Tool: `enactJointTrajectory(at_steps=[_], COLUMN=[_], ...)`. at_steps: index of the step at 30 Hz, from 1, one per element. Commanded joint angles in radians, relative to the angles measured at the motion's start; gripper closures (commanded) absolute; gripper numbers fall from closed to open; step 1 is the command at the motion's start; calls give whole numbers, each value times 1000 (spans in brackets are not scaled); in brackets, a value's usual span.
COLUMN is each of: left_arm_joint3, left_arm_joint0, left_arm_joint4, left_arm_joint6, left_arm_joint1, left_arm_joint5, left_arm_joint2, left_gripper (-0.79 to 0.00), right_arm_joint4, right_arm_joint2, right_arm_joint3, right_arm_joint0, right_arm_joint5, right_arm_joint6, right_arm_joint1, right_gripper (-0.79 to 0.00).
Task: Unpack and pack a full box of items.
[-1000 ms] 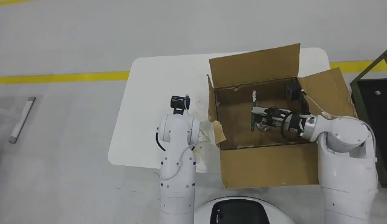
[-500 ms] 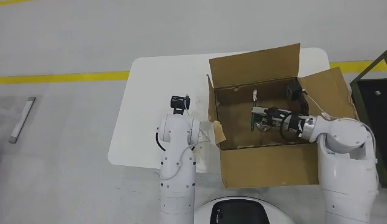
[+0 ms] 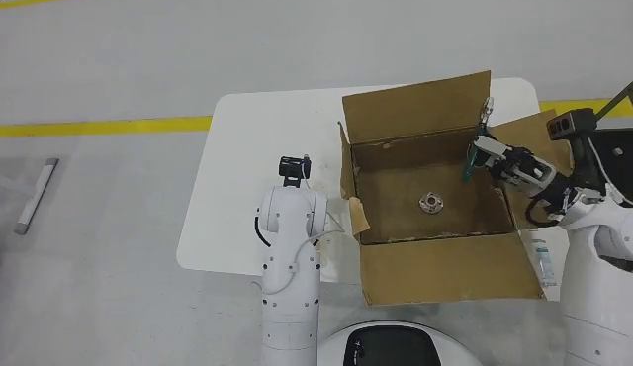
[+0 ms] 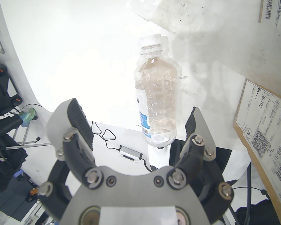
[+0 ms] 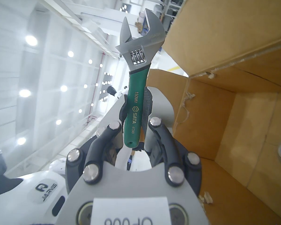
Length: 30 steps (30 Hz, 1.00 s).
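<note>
Risks, as judged: the wrench (image 5: 136, 76) was pinched around the middle of its handle, with the heavy steel head just beyond the pads; a swing of the arm might have let it pivot or slide out of the grip; a drop from there would have landed on the box (image 3: 415, 109) wall or back inside, near the round metal fitting (image 3: 430, 204) lying alone on the box floor; the head also stood close to the upright flaps at that corner and could have clipped one on the way out, shifting the box on the table (image 3: 267, 138).

Right gripper (image 5: 135, 105): fingers pressed together on the handle; in the top view it hung over the box's right wall near the far corner, the wrench off the floor.

Left gripper (image 4: 134, 108): fingers spread wide, holding nothing, above a clear water bottle (image 4: 155, 99) lying on the table beside the box.

Wrench appearance: small adjustable type; bright steel head with knurled worm screw showing; jaw part open; green handle sleeve, black band at the neck; clean, no visible damage.
</note>
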Motion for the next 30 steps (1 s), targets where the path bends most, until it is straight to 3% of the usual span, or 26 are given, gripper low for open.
enactJointTrajectory(at_steps=[1, 4, 17, 21, 27, 30], left_arm_joint3=[0, 0, 0, 0, 0, 0], left_arm_joint0=[0, 0, 0, 0, 0, 0], left_arm_joint4=[0, 0, 0, 0, 0, 0], left_arm_joint6=[0, 0, 0, 0, 0, 0], left_arm_joint1=[0, 0, 0, 0, 0, 0], left_arm_joint5=[0, 0, 0, 0, 0, 0], left_arm_joint2=[0, 0, 0, 0, 0, 0], left_gripper=[-785, -785, -785, -785, -785, -785], right_arm_joint4=[59, 129, 131, 182, 309, 289], right_arm_joint2=[22, 32, 29, 25, 106, 166], right_arm_joint3=[15, 37, 40, 11, -22, -40], right_arm_joint0=[1, 2, 1, -10, -16, -19], right_arm_joint5=[-8, -17, -17, -31, -58, -75], right_arm_joint6=[12, 36, 39, -13, -56, -59], right_arm_joint1=[8, 22, 24, 28, 54, 74], right_gripper=[0, 0, 0, 0, 0, 0])
